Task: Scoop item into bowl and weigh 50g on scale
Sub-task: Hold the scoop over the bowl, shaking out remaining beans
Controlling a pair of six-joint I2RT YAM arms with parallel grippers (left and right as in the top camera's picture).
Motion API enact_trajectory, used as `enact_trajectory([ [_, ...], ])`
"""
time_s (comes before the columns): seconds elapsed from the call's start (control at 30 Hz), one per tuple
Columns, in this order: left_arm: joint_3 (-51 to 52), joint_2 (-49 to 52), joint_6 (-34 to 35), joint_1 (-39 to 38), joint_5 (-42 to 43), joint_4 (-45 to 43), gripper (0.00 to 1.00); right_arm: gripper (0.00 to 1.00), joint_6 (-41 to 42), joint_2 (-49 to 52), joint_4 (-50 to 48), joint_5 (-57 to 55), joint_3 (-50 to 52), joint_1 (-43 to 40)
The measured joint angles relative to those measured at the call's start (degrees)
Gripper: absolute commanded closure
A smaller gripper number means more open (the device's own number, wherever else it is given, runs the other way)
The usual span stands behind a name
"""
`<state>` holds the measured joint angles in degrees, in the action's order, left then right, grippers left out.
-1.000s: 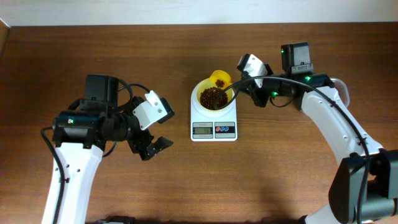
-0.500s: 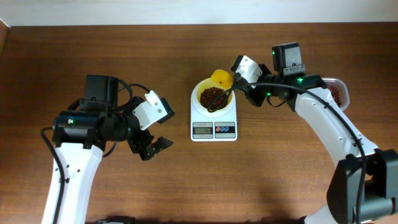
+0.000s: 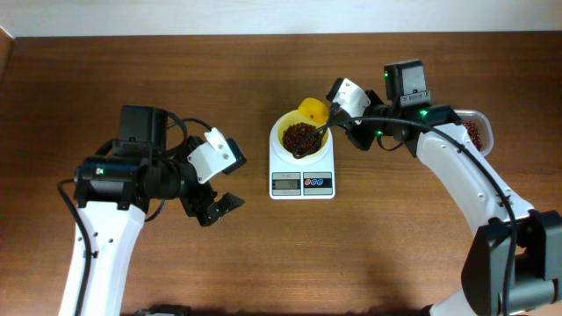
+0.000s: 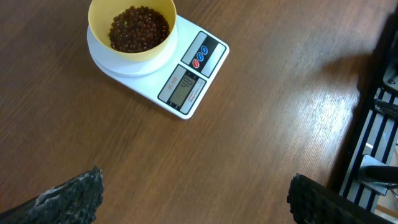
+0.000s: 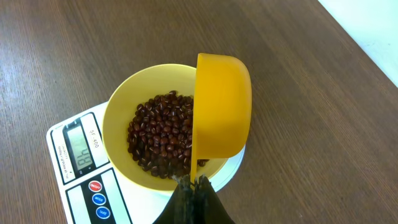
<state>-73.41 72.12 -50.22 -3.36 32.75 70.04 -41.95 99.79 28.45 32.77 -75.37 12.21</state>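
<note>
A pale yellow bowl (image 3: 283, 129) (image 5: 118, 118) (image 4: 99, 18) holding dark red-brown beans (image 3: 300, 136) (image 5: 163, 137) (image 4: 138, 28) stands on the white scale (image 3: 301, 183) (image 5: 81, 186) (image 4: 186, 93). My right gripper (image 3: 348, 125) (image 5: 194, 186) is shut on the handle of a small yellow scoop (image 3: 311, 110) (image 5: 222, 112), tipped on its side over the bowl's far rim. My left gripper (image 3: 213, 206) (image 4: 193, 199) is open and empty, well above the table left of the scale.
A clear plastic tub (image 3: 475, 132) with more beans stands at the right, partly hidden behind my right arm. A dark rack (image 4: 379, 124) shows at the right edge of the left wrist view.
Over the last second my right arm moved the scoop a little left and tipped it over the bowl, uncovering the tub. Since half a second ago nothing has moved. The left arm is still.
</note>
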Motion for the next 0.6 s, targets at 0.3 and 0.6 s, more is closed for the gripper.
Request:
enact_trajectory([
  [0.3, 0.00, 0.00, 0.00, 0.00, 0.00, -0.02, 0.01, 0.96, 0.00, 0.00, -0.39, 0.00, 0.00, 0.00],
  [0.6, 0.00, 0.00, 0.02, 0.00, 0.00, -0.02, 0.01, 0.96, 0.00, 0.00, -0.61, 0.00, 0.00, 0.00],
])
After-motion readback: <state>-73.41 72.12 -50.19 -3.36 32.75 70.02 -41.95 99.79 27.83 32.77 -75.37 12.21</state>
